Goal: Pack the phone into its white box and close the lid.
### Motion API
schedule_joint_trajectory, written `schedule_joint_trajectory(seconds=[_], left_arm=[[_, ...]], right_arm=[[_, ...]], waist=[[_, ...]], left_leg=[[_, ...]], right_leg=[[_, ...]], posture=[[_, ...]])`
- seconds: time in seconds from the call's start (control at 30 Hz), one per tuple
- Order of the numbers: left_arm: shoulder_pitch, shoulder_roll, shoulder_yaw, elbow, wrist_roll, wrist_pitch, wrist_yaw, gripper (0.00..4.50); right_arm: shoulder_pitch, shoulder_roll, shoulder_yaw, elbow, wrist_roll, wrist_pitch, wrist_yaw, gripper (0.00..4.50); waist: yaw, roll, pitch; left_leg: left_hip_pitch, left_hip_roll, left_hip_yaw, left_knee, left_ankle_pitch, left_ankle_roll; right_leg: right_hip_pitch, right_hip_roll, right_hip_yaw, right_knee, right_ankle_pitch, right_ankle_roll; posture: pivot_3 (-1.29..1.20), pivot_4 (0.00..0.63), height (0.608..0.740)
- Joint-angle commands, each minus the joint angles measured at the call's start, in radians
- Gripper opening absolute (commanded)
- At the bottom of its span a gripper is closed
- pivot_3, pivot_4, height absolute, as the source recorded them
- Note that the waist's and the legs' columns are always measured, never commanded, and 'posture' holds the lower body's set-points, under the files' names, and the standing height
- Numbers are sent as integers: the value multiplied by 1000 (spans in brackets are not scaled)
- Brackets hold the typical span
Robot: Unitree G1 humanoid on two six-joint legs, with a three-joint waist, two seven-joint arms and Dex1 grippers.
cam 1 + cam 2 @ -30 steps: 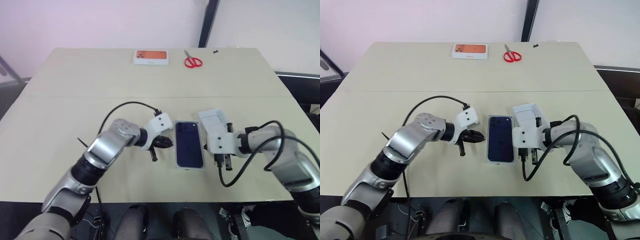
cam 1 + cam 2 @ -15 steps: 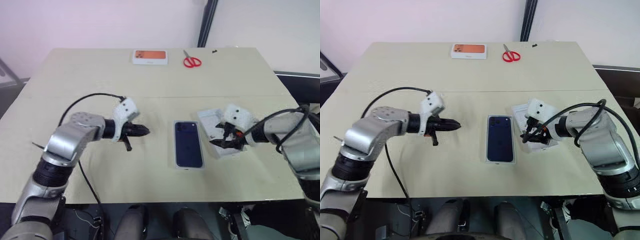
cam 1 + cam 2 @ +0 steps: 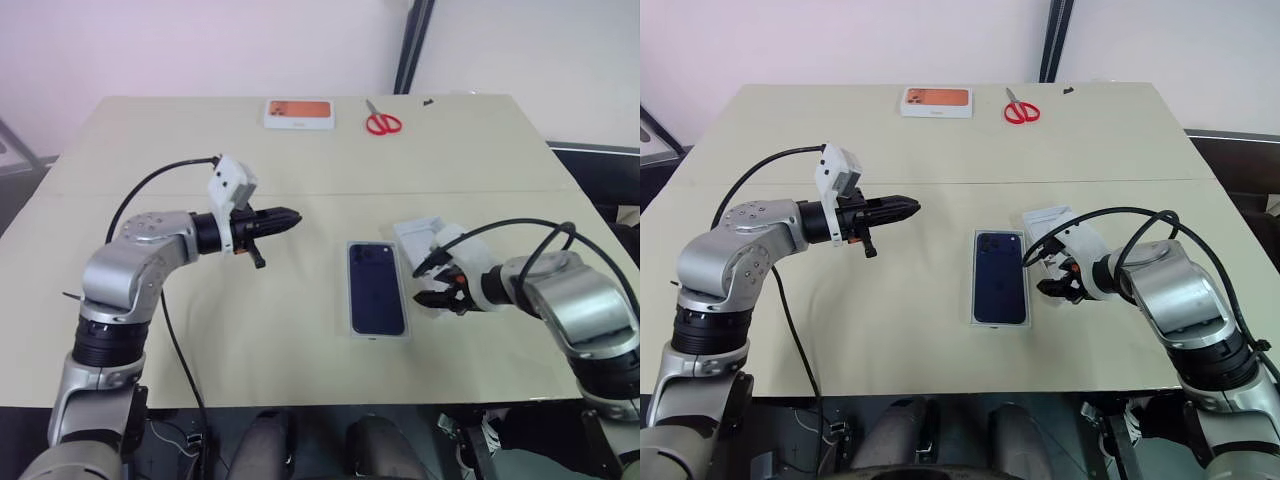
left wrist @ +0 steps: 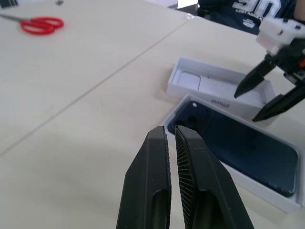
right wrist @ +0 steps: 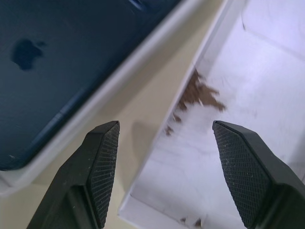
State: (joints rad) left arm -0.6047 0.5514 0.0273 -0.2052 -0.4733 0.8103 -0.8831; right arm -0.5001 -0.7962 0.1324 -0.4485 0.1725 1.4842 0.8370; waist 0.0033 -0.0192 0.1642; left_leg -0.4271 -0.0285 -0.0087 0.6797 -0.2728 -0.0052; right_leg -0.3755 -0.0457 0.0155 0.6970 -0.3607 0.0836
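Phone lying in its white box at the middle of the desk, lid open beside it

At centre left of the frame the left hand [image 3: 296,214] hangs above the desk [image 3: 300,160] with its fingers pressed together, holding nothing; at the upper middle lie a flat white box with orange top [image 3: 299,113] and red scissors [image 3: 384,122]; below centre the phone [image 3: 377,288] lies face down in the white box [image 3: 377,333]; just to its right the lid [image 3: 422,240] lies inside up, and the right hand [image 3: 428,284] has its fingers spread over the lid's near edge, gripping nothing
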Motion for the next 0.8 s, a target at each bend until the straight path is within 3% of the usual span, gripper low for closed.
schedule_joint_trajectory(seconds=[0.03, 0.33, 0.47, 0.57, 0.73, 0.8], left_arm=[[-25, 11, 14, 6, -36, -27, -25, 364], [77, 148, -15, -94, -173, -4, -259, 364], [130, 209, -52, -108, -124, -66, -300, 364], [152, 248, -99, -100, -56, -128, -309, 364], [168, 248, -111, -102, -39, -161, -296, 364], [173, 244, -109, -102, -35, -169, -286, 364]], right_arm=[[-28, 10, -21, -41, 40, 26, -46, 3250], [-68, 57, -78, 11, 93, 95, -150, 3250], [-71, 66, -80, 20, 116, 111, -178, 3250], [-73, 80, -80, 32, 130, 117, -201, 2339], [-77, 108, -100, 56, 146, 128, -244, 39], [-84, 116, -117, 64, 160, 130, -256, 39]], waist=[[0, 0, 0], [-12, 0, 0], [-16, 1, 0], [-15, 1, 0], [-15, 1, 0], [-16, 1, 0]], left_leg=[[0, 0, 0, 0, 0, 0], [0, 0, 0, -1, 0, 0], [0, 0, 0, -3, 0, 0], [0, 0, 0, -3, 0, 1], [0, 0, 0, -3, -3, 6], [0, 0, 0, -3, -4, 6]], right_leg=[[0, 0, 0, 0, 0, 0], [0, 0, 0, -1, 0, 0], [0, 0, 0, -1, 0, 0], [0, 0, 0, -1, 0, 0], [0, 0, 0, -2, 0, 0], [0, 0, 0, -3, 0, 0]], posture=[[0, 150, 740], [0, 150, 740], [0, 150, 740], [0, 150, 740], [0, 150, 740], [0, 150, 740]])
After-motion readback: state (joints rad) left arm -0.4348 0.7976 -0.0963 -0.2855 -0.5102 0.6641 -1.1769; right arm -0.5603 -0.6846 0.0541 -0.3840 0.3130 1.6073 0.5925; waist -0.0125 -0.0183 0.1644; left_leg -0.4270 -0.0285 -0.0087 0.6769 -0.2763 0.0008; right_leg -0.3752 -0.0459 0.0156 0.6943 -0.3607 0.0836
